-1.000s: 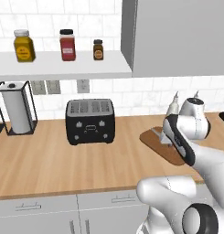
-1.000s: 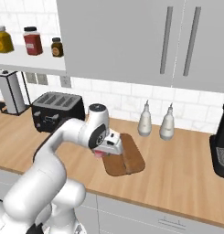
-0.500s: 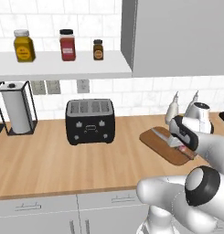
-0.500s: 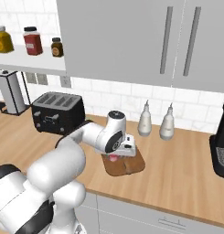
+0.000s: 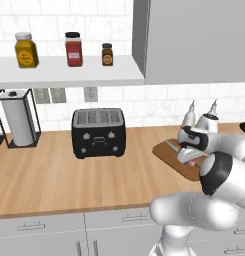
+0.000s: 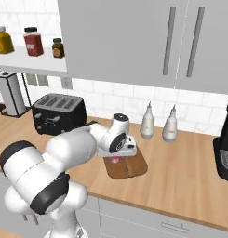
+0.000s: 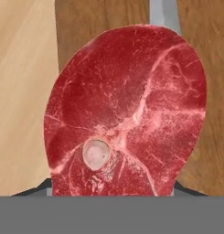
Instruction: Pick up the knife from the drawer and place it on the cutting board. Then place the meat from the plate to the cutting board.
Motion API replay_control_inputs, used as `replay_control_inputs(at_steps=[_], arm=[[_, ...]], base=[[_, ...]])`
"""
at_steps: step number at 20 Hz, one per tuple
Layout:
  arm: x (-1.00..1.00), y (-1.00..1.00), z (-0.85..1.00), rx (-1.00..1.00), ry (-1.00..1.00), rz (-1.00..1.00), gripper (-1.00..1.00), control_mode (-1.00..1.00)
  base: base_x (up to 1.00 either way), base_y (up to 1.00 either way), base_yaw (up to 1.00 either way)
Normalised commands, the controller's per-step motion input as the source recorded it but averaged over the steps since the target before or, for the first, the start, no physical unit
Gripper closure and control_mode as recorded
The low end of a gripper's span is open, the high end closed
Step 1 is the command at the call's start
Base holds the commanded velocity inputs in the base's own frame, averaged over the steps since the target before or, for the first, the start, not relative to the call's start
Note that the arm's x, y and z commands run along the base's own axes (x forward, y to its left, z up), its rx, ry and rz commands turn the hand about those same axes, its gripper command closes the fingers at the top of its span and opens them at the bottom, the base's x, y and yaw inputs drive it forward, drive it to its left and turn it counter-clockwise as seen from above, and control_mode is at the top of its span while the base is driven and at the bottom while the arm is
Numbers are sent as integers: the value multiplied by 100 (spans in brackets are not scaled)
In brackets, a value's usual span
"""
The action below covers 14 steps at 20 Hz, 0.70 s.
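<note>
You could not see the pincer's fingertips in the hand view: the meat (image 7: 127,112) covered them, and hid most of the knife (image 7: 164,13) blade.

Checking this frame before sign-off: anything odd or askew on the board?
Nothing spilled or damaged. The meat hangs in the hand over the board, covering part of the knife blade. It could land on the knife.

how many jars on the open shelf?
3, in a row on the white shelf: the yellow jar at the left end, the red jar in the middle, the small dark jar on the right, nearest the grey cabinet. None looks hidden.
</note>
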Motion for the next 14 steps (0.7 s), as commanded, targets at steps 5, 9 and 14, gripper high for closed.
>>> replay_control_inputs(at_steps=[5,9,14], arm=[[62,18,-39,-1,9,6,100,-100],[47,0,-45,0,8,7,100,-100],[38,-9,-43,0,2,11,-100,-100]], base=[[0,0,0],[0,0,0],[0,0,0]])
